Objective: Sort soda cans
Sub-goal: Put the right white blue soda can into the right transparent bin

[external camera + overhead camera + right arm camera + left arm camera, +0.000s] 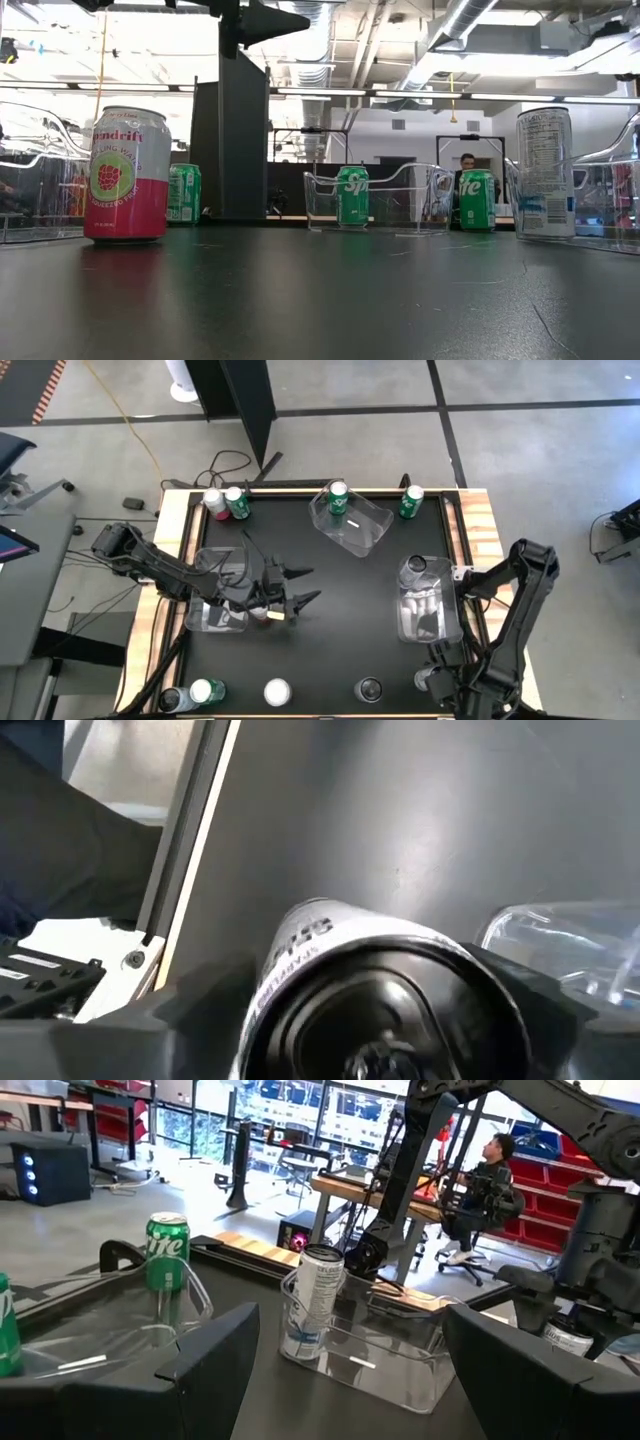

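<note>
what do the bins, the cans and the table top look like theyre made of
Bins: clear, glossy plastic by the look; cans and the room show through the walls, and the rims catch light.
Soda cans: probably thin metal, with silver or black tops and glossy printed bodies.
Table top: a dark, fairly matte sheet; it gives only soft reflections of the cans in the low view. Its edges look like pale wood.

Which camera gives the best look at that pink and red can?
The low view: the pink and red can stands close and upright, label readable. The high view shows it mostly hidden by the left gripper. Neither wrist view shows it.
</note>
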Controlling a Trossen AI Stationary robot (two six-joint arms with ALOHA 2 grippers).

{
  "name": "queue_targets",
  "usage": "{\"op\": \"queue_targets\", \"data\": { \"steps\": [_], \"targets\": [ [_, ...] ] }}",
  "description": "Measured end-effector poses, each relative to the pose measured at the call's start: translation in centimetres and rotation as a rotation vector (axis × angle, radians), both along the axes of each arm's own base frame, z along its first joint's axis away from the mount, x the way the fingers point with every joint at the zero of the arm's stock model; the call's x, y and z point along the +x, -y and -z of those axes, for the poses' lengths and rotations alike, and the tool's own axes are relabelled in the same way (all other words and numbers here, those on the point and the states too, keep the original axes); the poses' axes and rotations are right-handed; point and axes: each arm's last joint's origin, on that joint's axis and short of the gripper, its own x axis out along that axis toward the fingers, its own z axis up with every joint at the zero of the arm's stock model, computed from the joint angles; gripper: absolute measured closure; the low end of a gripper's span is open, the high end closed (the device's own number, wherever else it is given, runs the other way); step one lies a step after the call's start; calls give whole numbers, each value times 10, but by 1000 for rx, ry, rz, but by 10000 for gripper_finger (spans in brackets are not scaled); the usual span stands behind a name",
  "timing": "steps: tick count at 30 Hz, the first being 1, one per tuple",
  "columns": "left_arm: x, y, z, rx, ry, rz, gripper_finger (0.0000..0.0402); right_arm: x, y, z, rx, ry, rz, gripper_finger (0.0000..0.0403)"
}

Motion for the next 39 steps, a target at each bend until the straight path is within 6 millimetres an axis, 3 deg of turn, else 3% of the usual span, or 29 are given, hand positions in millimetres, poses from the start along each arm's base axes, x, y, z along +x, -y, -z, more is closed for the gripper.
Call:
{"op": "queue_targets", "data": {
  "steps": [7, 15, 22, 32, 39],
  "targets": [
    [0, -1, 0, 28, -8, -5, 93, 2, -1, 2, 15, -30, 1, 137],
    [4, -13, 0, 71, -18, 7, 93, 6, 1, -7, 12, -37, 1, 137],
    [8, -32, -3, 99, -18, 71, 93, 13, 6, -42, -29, -1, 28, 137],
    [11, -53, -18, 175, -52, 139, 93, 16, 30, -118, -123, 147, 121, 137],
    [16, -64, -33, 248, -128, 141, 93, 38, 64, -129, -137, 166, 233, 137]
  ]
}}
